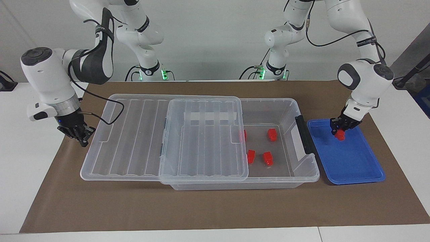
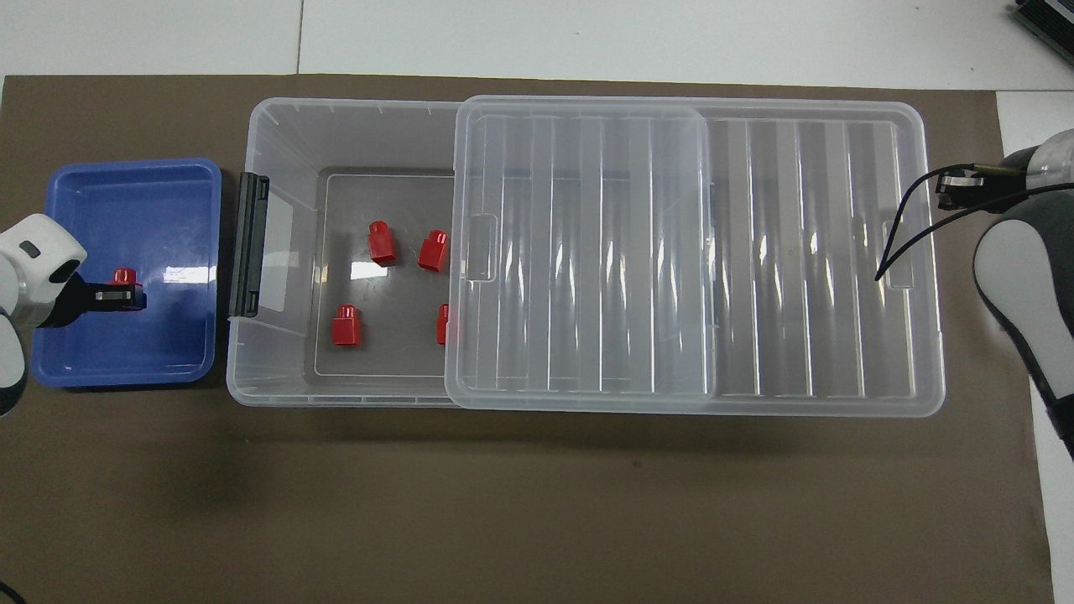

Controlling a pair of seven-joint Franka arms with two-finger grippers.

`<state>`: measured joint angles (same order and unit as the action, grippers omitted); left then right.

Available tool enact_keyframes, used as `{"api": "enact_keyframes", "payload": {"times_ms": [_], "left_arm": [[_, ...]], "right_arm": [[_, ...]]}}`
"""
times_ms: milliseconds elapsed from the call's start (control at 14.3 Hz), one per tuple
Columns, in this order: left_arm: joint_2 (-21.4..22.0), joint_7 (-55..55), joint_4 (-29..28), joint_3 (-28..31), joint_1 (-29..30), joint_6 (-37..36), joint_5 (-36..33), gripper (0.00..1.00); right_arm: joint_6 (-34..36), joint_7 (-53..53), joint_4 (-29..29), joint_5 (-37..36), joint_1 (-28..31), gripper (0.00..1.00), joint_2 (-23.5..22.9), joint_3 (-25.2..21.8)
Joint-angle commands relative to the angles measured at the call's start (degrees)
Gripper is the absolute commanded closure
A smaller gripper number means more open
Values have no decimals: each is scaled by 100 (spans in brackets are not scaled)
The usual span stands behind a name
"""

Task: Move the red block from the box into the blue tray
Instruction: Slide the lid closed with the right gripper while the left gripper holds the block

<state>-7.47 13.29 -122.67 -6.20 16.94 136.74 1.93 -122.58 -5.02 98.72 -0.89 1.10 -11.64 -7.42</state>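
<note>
The blue tray lies at the left arm's end of the table, beside the box. My left gripper is low over the tray, shut on a red block that is at or just above the tray floor. In the overhead view this gripper partly covers the block over the tray. Several more red blocks lie in the uncovered part of the box. My right gripper waits beside the lid's end.
The ribbed clear lid is slid toward the right arm's end and overhangs the box there. One block is half under its edge. A black handle faces the tray. A brown mat covers the table.
</note>
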Motion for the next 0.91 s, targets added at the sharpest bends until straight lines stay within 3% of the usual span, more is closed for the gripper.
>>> {"api": "enact_keyframes", "payload": {"times_ms": [0,420,840], "left_arm": [[-202,-72,-117,31,-86,449,97,75],[-475,-19,-143,31,-86,793,97,74],[-668,-55,-187,31,-112,1065,97,74]], "right_arm": [[-20,195,25,133,13,100,-5,21],[-47,195,130,133,-66,100,21,126],[41,343,113,133,-66,100,30,688]]}}
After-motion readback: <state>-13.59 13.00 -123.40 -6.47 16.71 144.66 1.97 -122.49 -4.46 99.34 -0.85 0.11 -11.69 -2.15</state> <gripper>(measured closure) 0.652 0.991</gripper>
